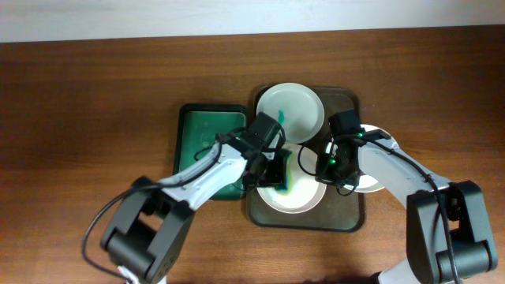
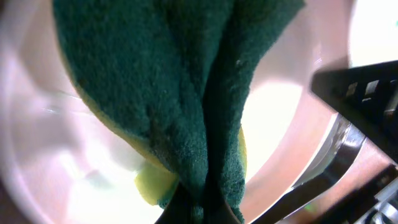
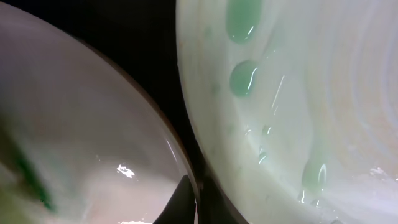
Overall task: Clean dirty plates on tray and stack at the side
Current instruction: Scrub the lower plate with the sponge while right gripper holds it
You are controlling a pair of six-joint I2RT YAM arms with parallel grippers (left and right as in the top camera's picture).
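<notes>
Two robot arms reach over a brown wooden table (image 1: pixel 95 102). At left lies a small green rectangular tray (image 1: pixel 207 130). Just right of it, the left gripper (image 1: pixel 276 172) is clamped on a dark green sponge with a yellow layer (image 2: pixel 186 93), pressing it onto the near round white shallow plate (image 1: pixel 296 201), which sits at the front of the large dark brown-grey rectangular tray (image 1: pixel 347 213). A second white plate (image 1: pixel 296 106) lies at the tray's far end, a teal-green smear near its left side. The right gripper (image 1: pixel 325 170) hovers at the near plate's right rim; it is closed. A third white plate (image 1: pixel 369 183) shows at the tray's right edge, partly hidden under the right arm. The right wrist view shows two plate rims close together, with teal-green droplets (image 3: pixel 242 78) beading on one.
</notes>
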